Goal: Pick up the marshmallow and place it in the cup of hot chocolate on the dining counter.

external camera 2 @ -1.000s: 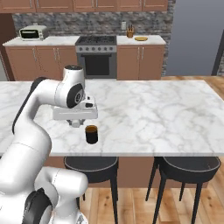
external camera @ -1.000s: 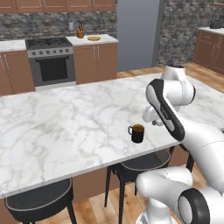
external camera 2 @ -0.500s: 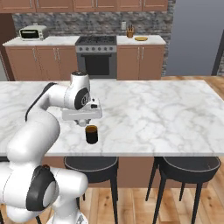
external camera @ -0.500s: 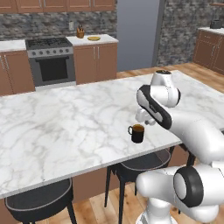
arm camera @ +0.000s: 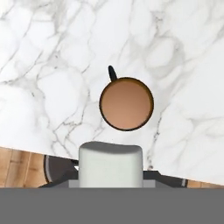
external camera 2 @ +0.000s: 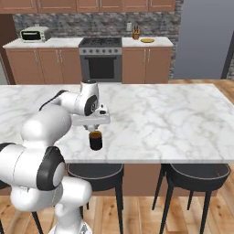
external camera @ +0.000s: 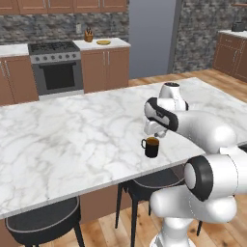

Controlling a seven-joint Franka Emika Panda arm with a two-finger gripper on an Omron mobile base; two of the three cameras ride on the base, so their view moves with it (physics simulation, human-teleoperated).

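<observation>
The gripper [external camera 2: 94, 127] is closed on the marshmallow [arm camera: 110, 164], holding it just above the cup of hot chocolate [external camera 2: 95, 140], which stands near the dining counter's [external camera 2: 173, 119] near edge.

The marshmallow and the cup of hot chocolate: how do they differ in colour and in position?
The marshmallow is white, while the cup of hot chocolate is black with light brown liquid inside. The marshmallow is held in the end effector above the dining counter, while the cup stands on the counter, near its edge. The cup has a side handle; the marshmallow has none. Both look rounded.
</observation>
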